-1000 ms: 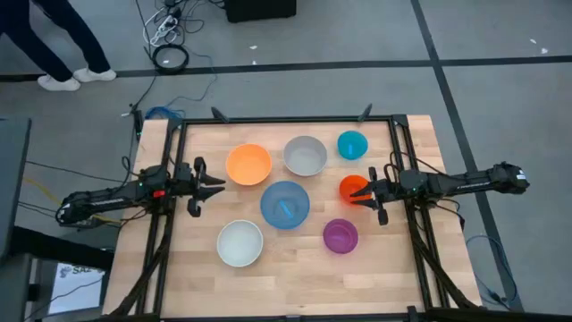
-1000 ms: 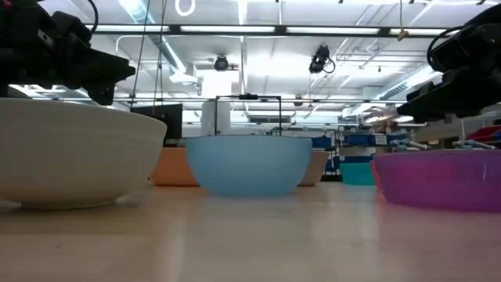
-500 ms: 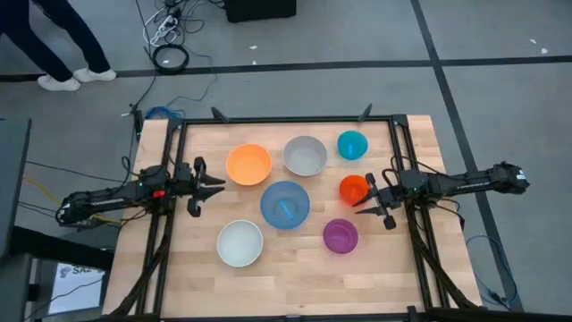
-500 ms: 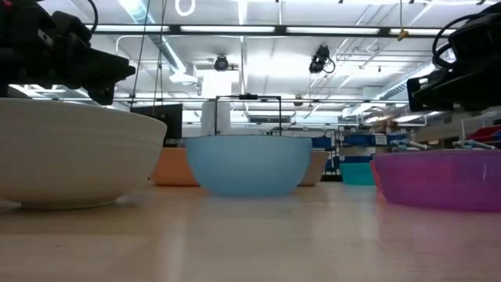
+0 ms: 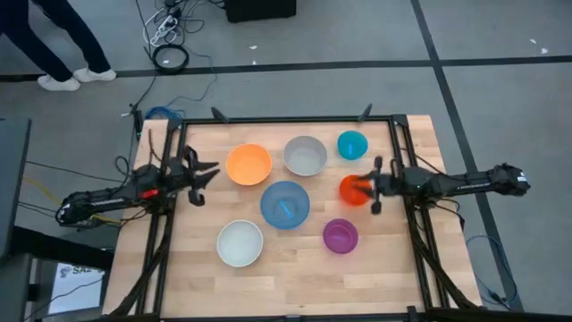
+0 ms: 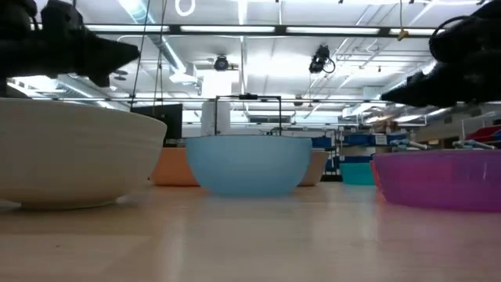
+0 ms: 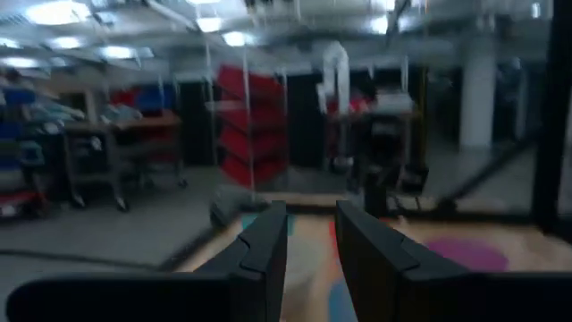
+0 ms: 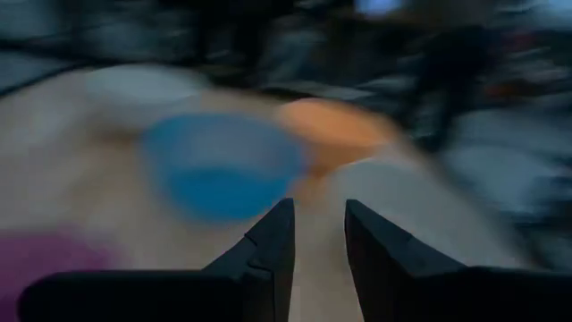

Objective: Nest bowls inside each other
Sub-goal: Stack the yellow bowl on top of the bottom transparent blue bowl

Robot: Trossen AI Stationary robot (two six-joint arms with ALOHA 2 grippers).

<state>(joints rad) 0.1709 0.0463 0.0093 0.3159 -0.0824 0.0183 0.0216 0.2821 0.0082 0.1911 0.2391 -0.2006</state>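
Seven bowls stand upright on their bases on the wooden table: orange (image 5: pixel 248 165), grey (image 5: pixel 305 155), small teal (image 5: pixel 352 144), large blue (image 5: pixel 284 204), small red-orange (image 5: pixel 352 190), small purple (image 5: pixel 340 235) and white (image 5: pixel 239 242). My left gripper (image 5: pixel 208 170) hovers at the table's left edge, left of the orange bowl, open and empty (image 7: pixel 311 234). My right gripper (image 5: pixel 366 185) hovers above the red-orange bowl's right rim, open and empty (image 8: pixel 319 228). In the low view both grippers (image 6: pixel 129 55) (image 6: pixel 391 94) stay well above the bowls.
Black frame rails (image 5: pixel 170 224) (image 5: pixel 420 241) run along the table's left and right sides under the arms. Bare wood (image 5: pixel 295 286) lies along the near edge. On the floor beyond the far left corner are a person's legs (image 5: pixel 63 54) and cables (image 5: pixel 170 55).
Both grippers have turned and rolled at the wrist while the arms rose and shifted a little. My left gripper's tips have swung toward the far edge and tipped up. My right gripper swung toward the near edge, then back over the red-orange bowl. No bowl has moved.
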